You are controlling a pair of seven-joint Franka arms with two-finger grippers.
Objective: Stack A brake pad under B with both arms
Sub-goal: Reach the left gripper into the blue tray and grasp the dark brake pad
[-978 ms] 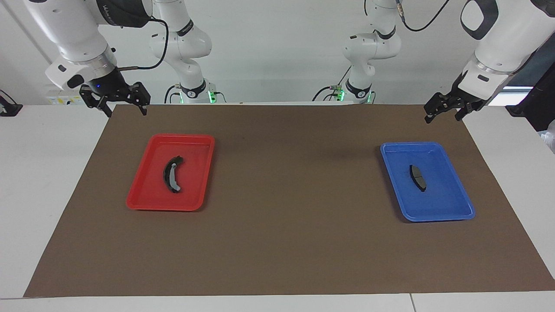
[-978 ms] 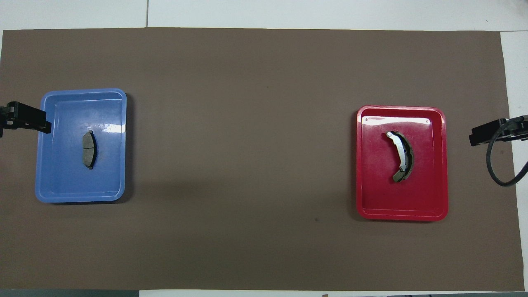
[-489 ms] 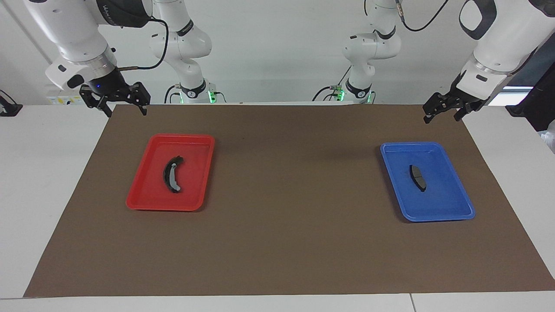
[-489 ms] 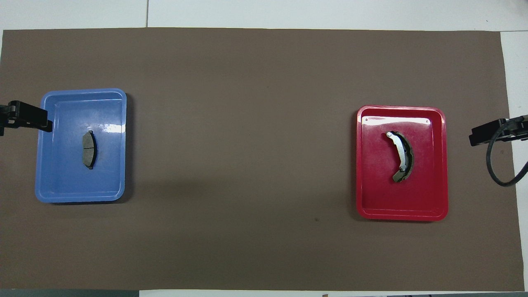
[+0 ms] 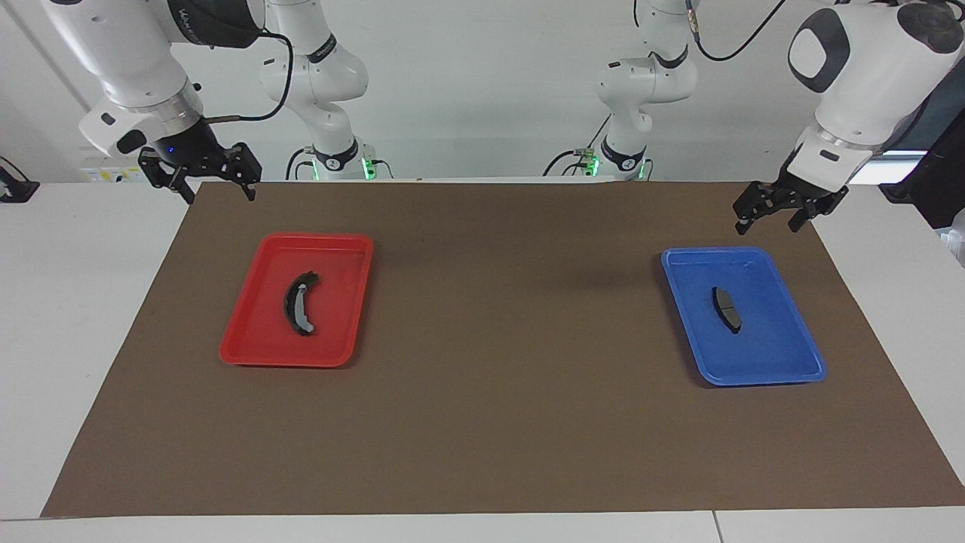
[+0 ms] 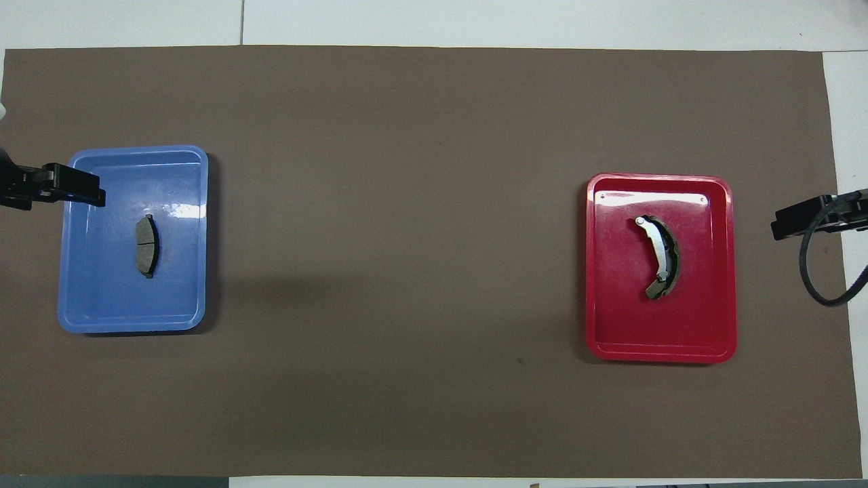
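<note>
White walls are backing a tabletop point(image 5: 482, 528) under a brown mat point(image 5: 497, 422). Nearest the robots, the right gripper point(image 5: 200, 175) is waiting, spread, at the mat's corner. The left gripper point(image 5: 776, 207), spread and empty, is drifting over the blue tray's point(image 5: 791, 369) twelve-o'clock rim in the facing view, probably starting toward the short pad point(image 5: 727, 308). The crescent pad point(image 5: 299, 303) is lying untouched in the red tray point(image 5: 256, 332).
</note>
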